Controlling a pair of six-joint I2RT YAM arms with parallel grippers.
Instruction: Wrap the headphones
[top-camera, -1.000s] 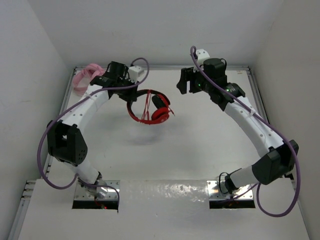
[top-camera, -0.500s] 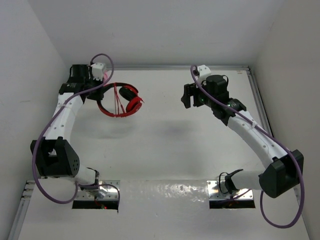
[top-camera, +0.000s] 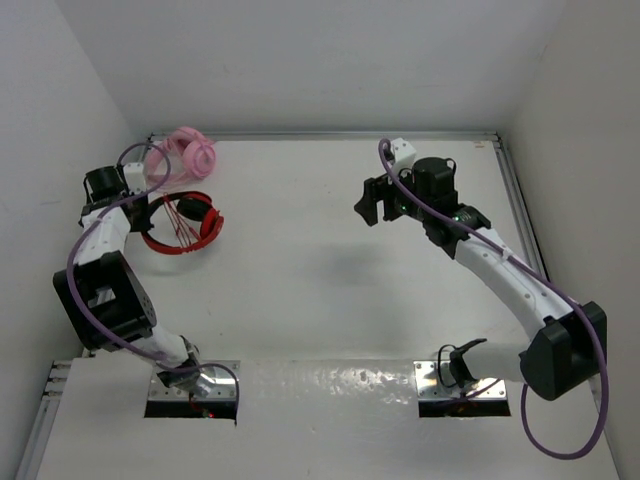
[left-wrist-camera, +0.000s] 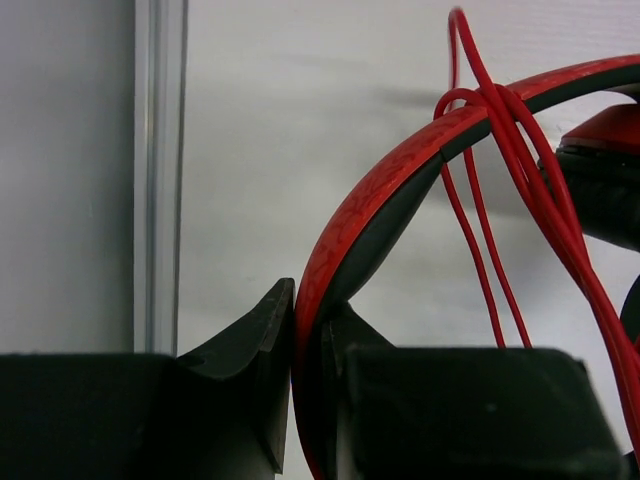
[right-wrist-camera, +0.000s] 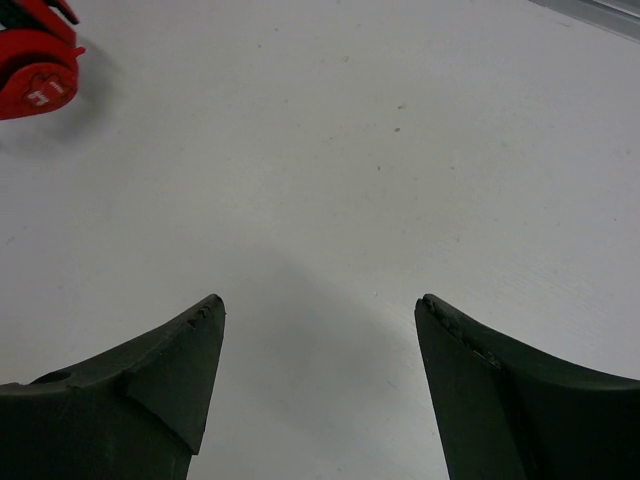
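No legible text; the headphones (right-wrist-camera: 36, 78) bear an unreadable white mark.

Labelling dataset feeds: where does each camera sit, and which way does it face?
Top external: above and behind the bases, looking down at the table; both arms show.
Left wrist: on the left gripper, facing along its shut fingers at the clamped headband and cord.
Right wrist: faces down at the table between its open fingers.
Shared: the headphones show in all three.

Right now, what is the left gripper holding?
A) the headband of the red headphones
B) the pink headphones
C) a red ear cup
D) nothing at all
A: in the left wrist view the left gripper is shut on the red-and-black headband of the headphones.
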